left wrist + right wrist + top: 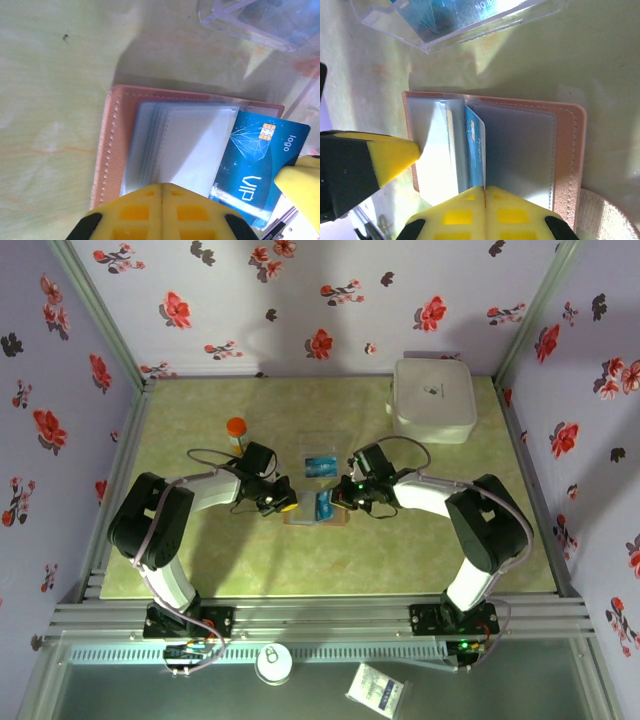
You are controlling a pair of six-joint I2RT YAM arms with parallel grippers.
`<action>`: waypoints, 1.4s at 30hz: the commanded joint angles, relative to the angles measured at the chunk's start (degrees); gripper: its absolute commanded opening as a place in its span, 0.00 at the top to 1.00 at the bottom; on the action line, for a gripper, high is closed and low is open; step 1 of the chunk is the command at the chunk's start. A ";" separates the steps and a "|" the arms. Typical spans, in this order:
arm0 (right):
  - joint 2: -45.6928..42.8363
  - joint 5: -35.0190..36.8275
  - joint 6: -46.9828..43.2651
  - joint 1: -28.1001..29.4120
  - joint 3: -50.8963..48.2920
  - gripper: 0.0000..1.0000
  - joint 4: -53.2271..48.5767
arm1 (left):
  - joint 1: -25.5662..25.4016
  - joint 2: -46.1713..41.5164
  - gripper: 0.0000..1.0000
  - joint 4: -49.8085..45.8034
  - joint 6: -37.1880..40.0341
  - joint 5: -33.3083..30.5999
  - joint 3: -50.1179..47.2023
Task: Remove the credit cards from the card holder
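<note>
- Holder (567, 160) is laid open on the desk (220, 560), between the two hands; clear sleeves (190, 145) are fanned up from its spine.
- Card (255, 155), blue with a chip and "VIP" print, is seen partly out of a sleeve. It lies over the holder's right half and a little past its edge, with the inner end tucked among the sleeves.
- Right hand (484, 189), at the holder's right side: fingers are closed flat together. The card's edge runs straight into the seam between them, so the card is judged pinched.
- Left hand (162, 187), at the holder's left side: fingers are fully closed and nothing is seen held. The tip is set on the left-half sleeves, judged to pin the holder down.
- Tray (320, 443), clear, is just beyond the holder. Other card (320, 463) is lying in it, so one card is judged already out.
- Step in hand: extraction of the card from its sleeve. The grip is made; the pull is not finished.
- Next move: a flat, slow pull is called for, away from the spine and along the sleeve's opening, so the sleeve is not dragged along.
- The holder is to be held down by the left hand. The card is then to be carried to the tray beyond the holder, the judged drop spot.
- Whether more cards are left in the sleeves cannot be told.
</note>
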 commanded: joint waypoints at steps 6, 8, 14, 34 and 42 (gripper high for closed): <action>-3.84 5.26 -16.21 -0.25 7.89 1.00 -14.35 | 0.05 -1.97 1.00 0.73 -0.42 0.75 1.35; -3.54 6.84 -21.59 -0.25 10.76 1.00 -18.57 | 0.38 -2.36 1.00 0.81 -0.26 0.58 1.09; -1.18 10.94 -41.67 -0.16 19.47 1.00 -30.05 | 1.27 -3.05 1.00 1.32 -0.35 0.58 0.47; 16.30 15.89 -87.72 0.45 48.41 1.00 -50.08 | -1.09 3.41 0.99 -3.30 4.72 6.52 6.17; 24.10 12.12 -92.12 0.45 60.15 1.00 -56.42 | -0.92 3.29 1.00 -8.93 7.80 0.75 5.71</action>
